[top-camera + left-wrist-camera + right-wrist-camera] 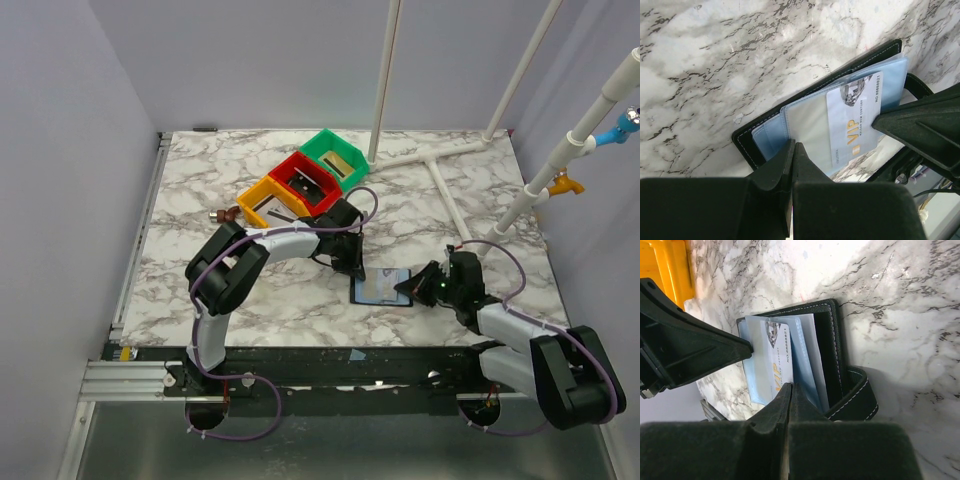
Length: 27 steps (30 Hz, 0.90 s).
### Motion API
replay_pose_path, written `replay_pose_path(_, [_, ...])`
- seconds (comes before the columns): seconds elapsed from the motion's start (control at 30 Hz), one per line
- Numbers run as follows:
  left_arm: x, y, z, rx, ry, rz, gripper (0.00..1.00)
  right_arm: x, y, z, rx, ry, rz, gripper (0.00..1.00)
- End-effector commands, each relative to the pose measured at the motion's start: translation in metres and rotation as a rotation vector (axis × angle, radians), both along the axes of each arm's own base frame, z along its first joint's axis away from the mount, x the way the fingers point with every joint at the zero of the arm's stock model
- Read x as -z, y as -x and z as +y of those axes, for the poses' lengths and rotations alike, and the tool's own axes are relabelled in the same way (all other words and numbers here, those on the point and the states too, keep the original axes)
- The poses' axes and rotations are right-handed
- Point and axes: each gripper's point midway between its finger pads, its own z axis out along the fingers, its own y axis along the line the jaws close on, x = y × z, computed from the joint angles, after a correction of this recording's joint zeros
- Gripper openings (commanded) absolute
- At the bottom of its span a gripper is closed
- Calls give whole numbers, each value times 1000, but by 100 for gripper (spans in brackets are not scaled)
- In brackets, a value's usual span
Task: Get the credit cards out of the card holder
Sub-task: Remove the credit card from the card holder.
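Note:
The black card holder (381, 287) lies open on the marble table, bluish inner faces up, between my two grippers. A pale whitish card marked VIP (852, 120) sits in its clear sleeve, partly slid out; it also shows in the right wrist view (777, 355). My left gripper (352, 268) is shut, its tips (792, 146) pressed on the holder's left end. My right gripper (420, 290) is shut, its tips (790, 386) on the VIP card's edge. I see no tan-gold card in the holder (832, 340).
A yellow bin (268, 205), a red bin (303, 180) and a green bin (335, 155) stand in a row behind my left arm; the green one holds a flat tan thing. White pipes (440, 160) lie at the back right. A small brown object (225, 214) lies left of the yellow bin.

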Motion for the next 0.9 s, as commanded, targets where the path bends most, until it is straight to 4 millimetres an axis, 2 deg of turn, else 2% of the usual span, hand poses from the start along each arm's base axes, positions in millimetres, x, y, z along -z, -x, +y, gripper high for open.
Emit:
replay_pose_path(0.0, [41, 5, 48, -51, -198, 34, 0, 11, 5, -11, 27, 54, 27, 1])
replay_pose_path(0.87, [30, 0, 49, -58, -185, 14, 0, -11, 2, -22, 58, 102, -15, 1])
